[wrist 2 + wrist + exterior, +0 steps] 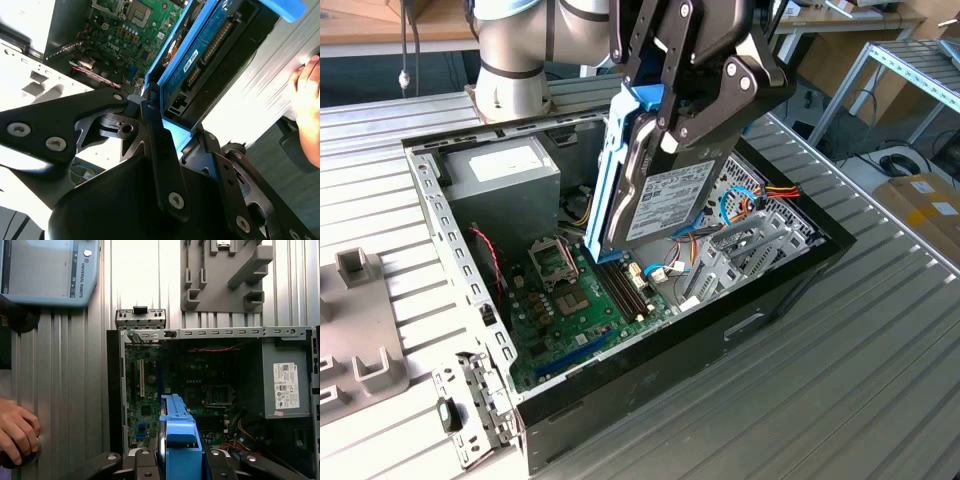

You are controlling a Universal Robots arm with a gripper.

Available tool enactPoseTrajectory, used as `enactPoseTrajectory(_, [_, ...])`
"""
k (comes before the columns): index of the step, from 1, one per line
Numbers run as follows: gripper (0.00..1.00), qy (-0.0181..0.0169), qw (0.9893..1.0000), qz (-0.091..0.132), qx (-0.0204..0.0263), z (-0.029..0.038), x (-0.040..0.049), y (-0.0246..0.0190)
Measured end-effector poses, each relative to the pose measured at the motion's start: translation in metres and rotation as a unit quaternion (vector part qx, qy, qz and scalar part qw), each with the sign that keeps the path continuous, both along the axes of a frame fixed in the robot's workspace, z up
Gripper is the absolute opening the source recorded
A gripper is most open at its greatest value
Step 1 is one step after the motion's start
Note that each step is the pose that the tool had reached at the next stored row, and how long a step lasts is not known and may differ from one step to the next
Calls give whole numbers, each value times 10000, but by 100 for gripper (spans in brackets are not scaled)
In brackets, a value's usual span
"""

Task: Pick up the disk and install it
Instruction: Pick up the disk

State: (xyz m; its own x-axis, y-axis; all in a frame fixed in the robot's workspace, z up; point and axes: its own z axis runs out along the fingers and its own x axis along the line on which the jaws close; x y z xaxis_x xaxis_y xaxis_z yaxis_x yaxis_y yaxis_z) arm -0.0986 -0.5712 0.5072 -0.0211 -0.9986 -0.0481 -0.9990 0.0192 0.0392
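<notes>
- The end effector (672, 130) hung from the upper centre of the exterior view, angled steeply downward and clamped on the disk (665, 205)
- The disk stood tilted on edge at mid-frame, above the open computer case (720, 350) on the desk (880, 400)

Ribbed metal table (880, 330) — shelving rack (920, 72) behind.

Colours in and around the black computer case (720, 330)
Above the case, the disk (665, 200) was silver-grey with a white printed label, edged in light blue, and the gripper (672, 125) was black. Inside the case were a green motherboard (570, 300), a grey power supply (505, 175) with a white label, and red, yellow and orange cables (775, 192). Under the case, the table (880, 350) was pale grey with parallel ribs.
</notes>
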Motion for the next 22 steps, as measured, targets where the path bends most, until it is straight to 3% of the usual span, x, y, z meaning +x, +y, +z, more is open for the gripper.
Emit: enactPoseTrajectory(22, [37,0,10000,0,0,-12,22,-75])
